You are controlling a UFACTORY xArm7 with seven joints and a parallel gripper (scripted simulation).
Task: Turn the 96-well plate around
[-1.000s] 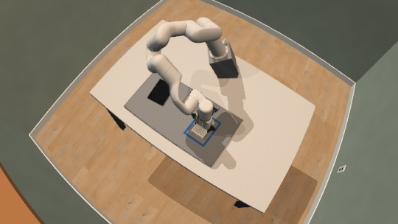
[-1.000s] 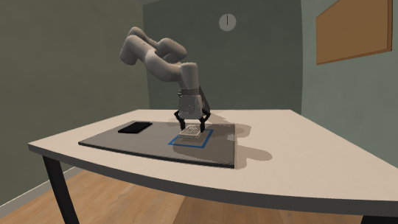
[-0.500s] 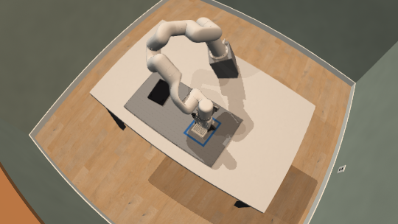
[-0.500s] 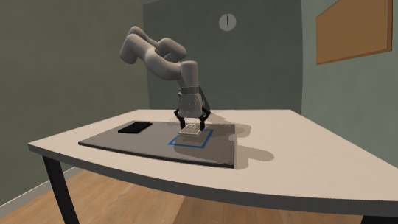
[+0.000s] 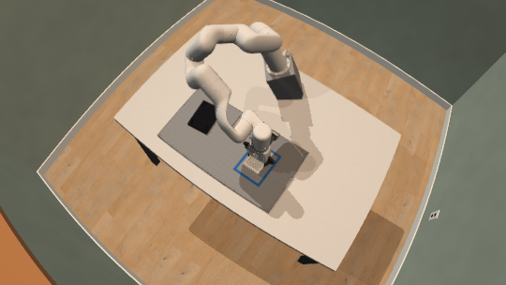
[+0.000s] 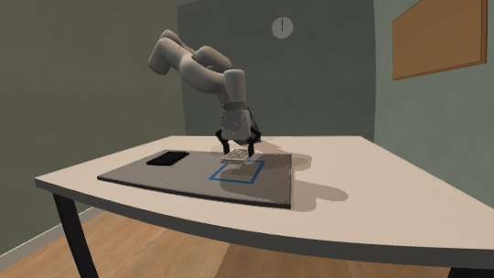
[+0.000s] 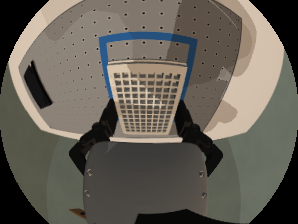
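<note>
The white 96-well plate (image 7: 147,102) is held between my gripper's (image 7: 148,125) two black fingers, which are shut on its sides. It hangs a little above the grey deck, over the blue taped outline B1 (image 7: 148,50). In the exterior view the plate (image 6: 235,155) is clear of the deck, above the outline (image 6: 238,171), with its shadow inside the outline. In the top view the plate (image 5: 253,164) sits under the wrist within the blue outline. The black nest N1 (image 5: 202,117) lies at the far left of the deck, empty. I cannot make out the cut corner.
The grey perforated deck (image 6: 201,176) lies on a beige table. The nest also shows in the exterior view (image 6: 167,157) and at the left edge of the wrist view (image 7: 36,84). The arm's dark base block (image 5: 284,81) stands at the table's back.
</note>
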